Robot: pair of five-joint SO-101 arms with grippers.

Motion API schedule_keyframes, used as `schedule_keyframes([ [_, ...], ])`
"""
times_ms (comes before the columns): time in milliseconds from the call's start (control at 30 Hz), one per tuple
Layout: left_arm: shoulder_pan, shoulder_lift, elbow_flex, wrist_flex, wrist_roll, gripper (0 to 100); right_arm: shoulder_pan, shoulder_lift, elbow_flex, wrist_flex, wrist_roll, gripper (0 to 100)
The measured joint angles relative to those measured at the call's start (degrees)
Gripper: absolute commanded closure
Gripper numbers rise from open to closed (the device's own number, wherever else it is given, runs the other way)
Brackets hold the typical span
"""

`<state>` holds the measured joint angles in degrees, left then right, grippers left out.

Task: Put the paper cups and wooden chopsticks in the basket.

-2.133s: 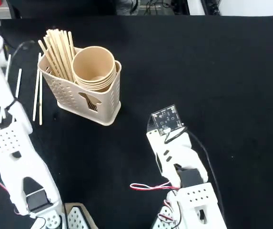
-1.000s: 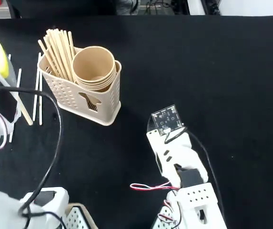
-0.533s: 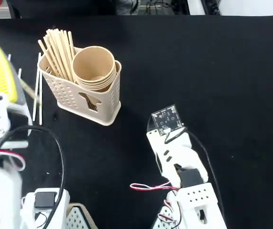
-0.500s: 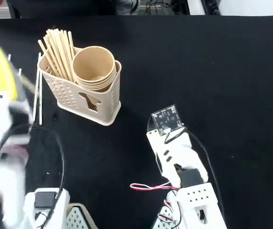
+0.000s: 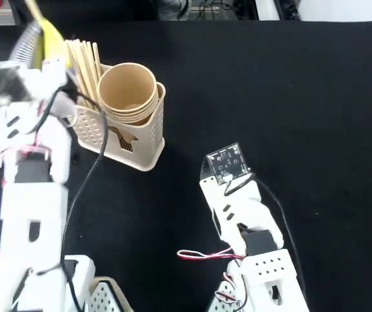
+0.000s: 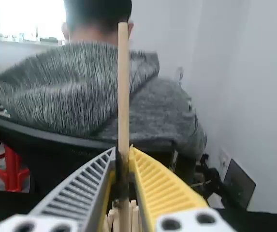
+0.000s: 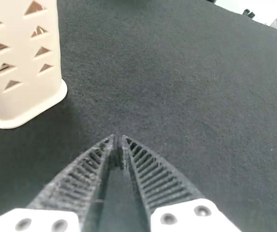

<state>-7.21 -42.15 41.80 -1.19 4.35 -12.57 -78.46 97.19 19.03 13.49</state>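
The thin pale wooden chopstick [image 6: 123,87] is light and stiff, but also slim and smooth, so we judge that it can swing or slip between the pads if the pinch is weak. The best place to hold it is near the middle, so that it stays straight and a free end can enter the basket first. Now the left gripper [image 6: 122,157], with one grey and one yellow finger, pinches this chopstick, and a long part of it reaches out beyond the fingertips. We cannot tell how much of it is behind the grip. With so much length free the stick can tip, we think, so it needs a firm pinch and a slow move.

In the high view the left gripper is raised by the far left corner of the cream perforated plastic basket [image 5: 148,140], just beside the bundle of wooden chopsticks [image 5: 85,58] which lean inside it. The stack of brown paper cups [image 5: 127,91] stands in the same basket, next to the bundle. The right gripper [image 7: 115,145] has its fingers pressed together with nothing between them, low over the black table cover [image 5: 289,97] and well apart from the basket.

Compared with two seconds ago, the left arm has left the table's left edge, where loose chopsticks lay, and has lifted one up to the basket. The right arm, the basket and the cups have not moved
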Motion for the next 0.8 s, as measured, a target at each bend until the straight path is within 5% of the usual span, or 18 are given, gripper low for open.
schedule_keyframes([
  [300,0.1,7.9,-1.8,0.0,0.0,96,0.0,0.0,0.0,0.0,0.0,98.3],
  [467,0.1,7.9,-1.8,1.8,0.0,80,0.0,0.0,0.0,0.0,0.0,98.3],
  [800,-2.5,8.4,-20.8,32.3,7.7,77,0.0,0.0,0.0,0.0,0.0,98.3],
])
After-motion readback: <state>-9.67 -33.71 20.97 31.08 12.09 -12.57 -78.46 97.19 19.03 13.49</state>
